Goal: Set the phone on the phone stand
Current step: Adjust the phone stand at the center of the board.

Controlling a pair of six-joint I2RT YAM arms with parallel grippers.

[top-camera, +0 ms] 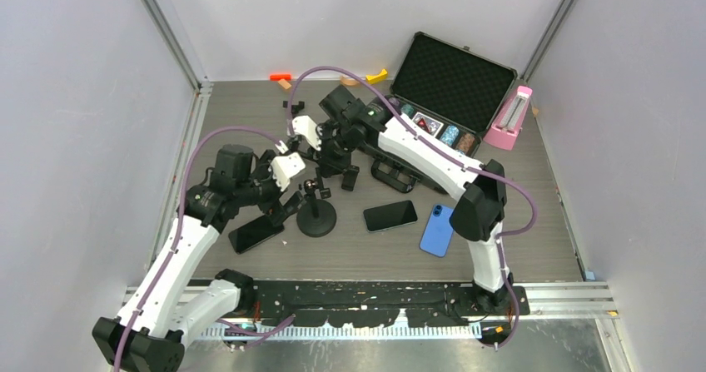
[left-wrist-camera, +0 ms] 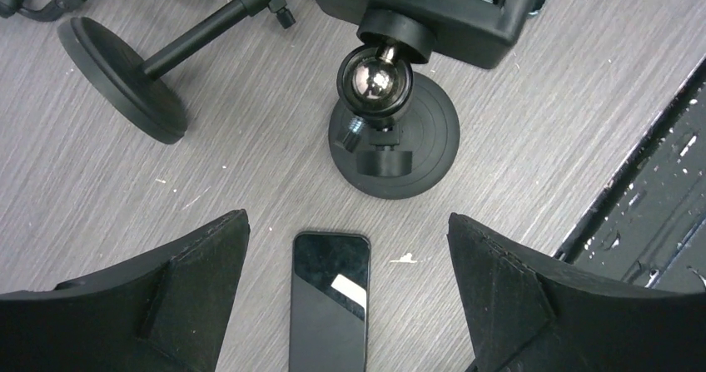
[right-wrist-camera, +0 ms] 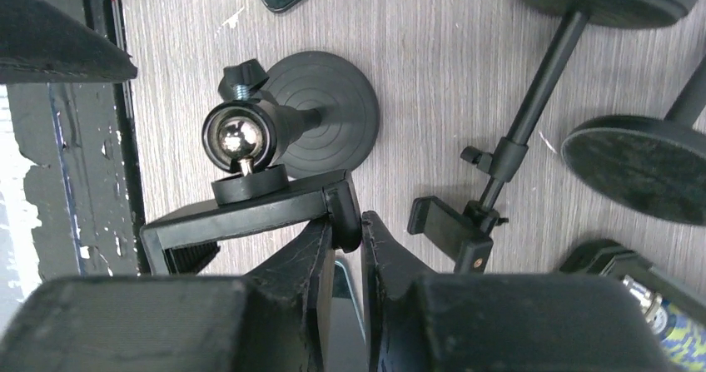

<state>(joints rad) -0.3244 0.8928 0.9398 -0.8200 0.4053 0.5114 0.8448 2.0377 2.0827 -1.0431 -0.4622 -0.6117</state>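
Black phone lies flat below the spread left tool.

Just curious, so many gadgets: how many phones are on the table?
3: a black phone at left, a second black phone mid-table, a blue phone beside it. Others may be hidden.

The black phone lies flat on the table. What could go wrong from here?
1. The right fingers pinch only one end of the stand's clamp; it may slip out or swivel on the ball joint.
2. The black phone lies flat between the open left fingers; its thin edges may be hard to catch, and it could slide away.
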